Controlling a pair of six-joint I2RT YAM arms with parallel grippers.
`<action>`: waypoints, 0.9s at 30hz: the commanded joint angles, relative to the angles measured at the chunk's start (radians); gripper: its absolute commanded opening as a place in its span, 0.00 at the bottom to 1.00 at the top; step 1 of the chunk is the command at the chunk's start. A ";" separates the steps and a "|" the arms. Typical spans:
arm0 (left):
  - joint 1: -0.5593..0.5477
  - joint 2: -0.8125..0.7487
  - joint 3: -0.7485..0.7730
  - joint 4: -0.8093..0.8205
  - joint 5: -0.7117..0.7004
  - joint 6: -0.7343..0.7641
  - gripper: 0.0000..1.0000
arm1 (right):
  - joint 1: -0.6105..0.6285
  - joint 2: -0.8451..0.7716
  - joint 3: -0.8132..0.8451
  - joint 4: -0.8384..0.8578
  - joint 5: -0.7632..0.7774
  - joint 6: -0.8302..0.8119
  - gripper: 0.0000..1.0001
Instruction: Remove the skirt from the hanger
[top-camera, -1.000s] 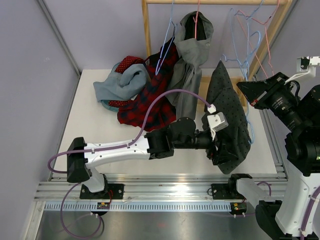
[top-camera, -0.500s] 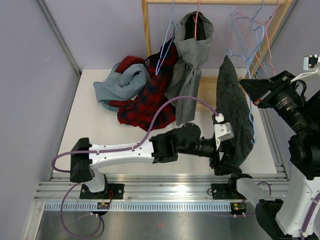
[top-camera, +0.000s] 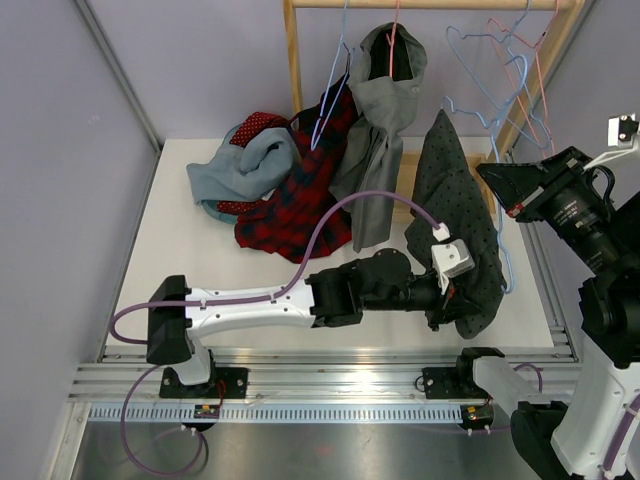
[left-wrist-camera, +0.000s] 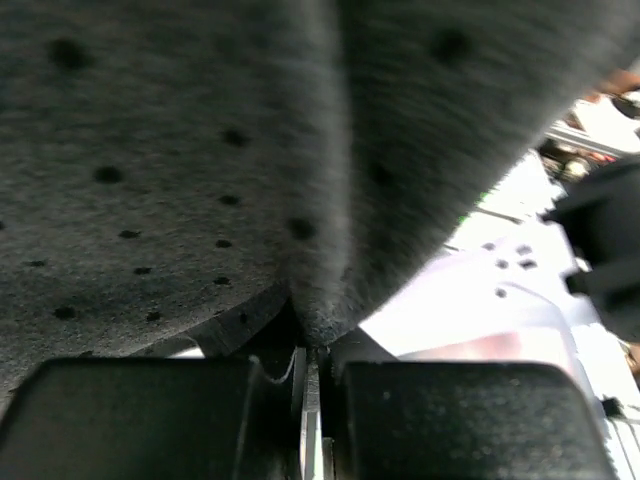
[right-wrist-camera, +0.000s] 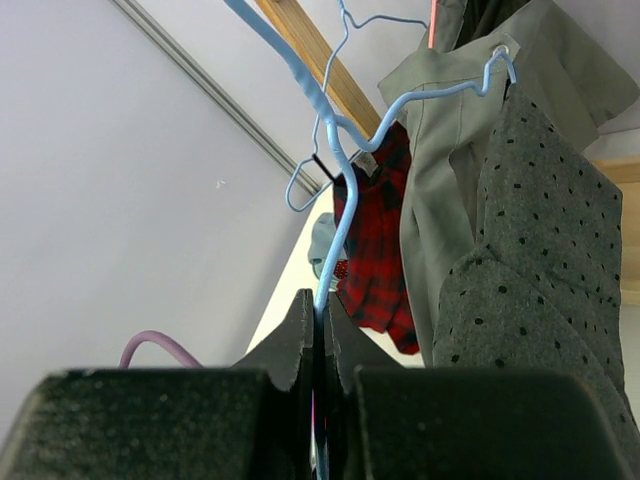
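1. Top view: two arms reach over one white desk (top-camera: 190, 270), and one wooden rack (top-camera: 291, 50) stands at the far edge.
2. There is one skirt (top-camera: 450, 190), dark grey with black dots. It hangs at the desk's right side with its peak up near the rack and its lower end bunched just above the desk.
3. The left tool (top-camera: 445, 300) is buried in the skirt's lower folds. The right tool (top-camera: 490, 178) sits just right of the skirt, at the blue hanger (top-camera: 504, 255).
4. Four other garments show:
   - one grey garment (top-camera: 385, 90) on a pink hanger (top-camera: 393, 35);
   - one red checked shirt (top-camera: 300, 205) trailing onto the desk;
   - one pale blue garment (top-camera: 245, 165) heaped on the desk;
   - one red spotted cloth (top-camera: 258, 124) heaped with it.
5. More blue and pink hangers crowd the rack's right end, and I cannot count them surely.
6. Left wrist view: the left tool (left-wrist-camera: 315, 370) is pressed nearly together, pinching a fold of the skirt (left-wrist-camera: 150, 150), which fills the view.
7. Right wrist view: the right tool (right-wrist-camera: 318, 320) is pressed together on the wire of the blue hanger (right-wrist-camera: 335, 190). The hanger's far tip hooks the top of the skirt (right-wrist-camera: 540, 230). The grey garment (right-wrist-camera: 440, 130) and the red checked shirt (right-wrist-camera: 370, 240) lie behind, and one purple cable (right-wrist-camera: 155, 350) is at lower left.
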 joint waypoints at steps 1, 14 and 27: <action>-0.004 0.006 0.039 0.008 -0.139 0.017 0.00 | 0.004 -0.021 0.010 0.110 -0.042 0.029 0.00; -0.229 -0.008 -0.552 0.181 -0.165 -0.204 0.00 | 0.003 0.213 0.260 0.074 0.073 -0.068 0.00; -0.354 -0.074 -0.514 -0.015 -0.375 -0.221 0.00 | 0.004 0.322 0.165 0.230 0.113 -0.040 0.00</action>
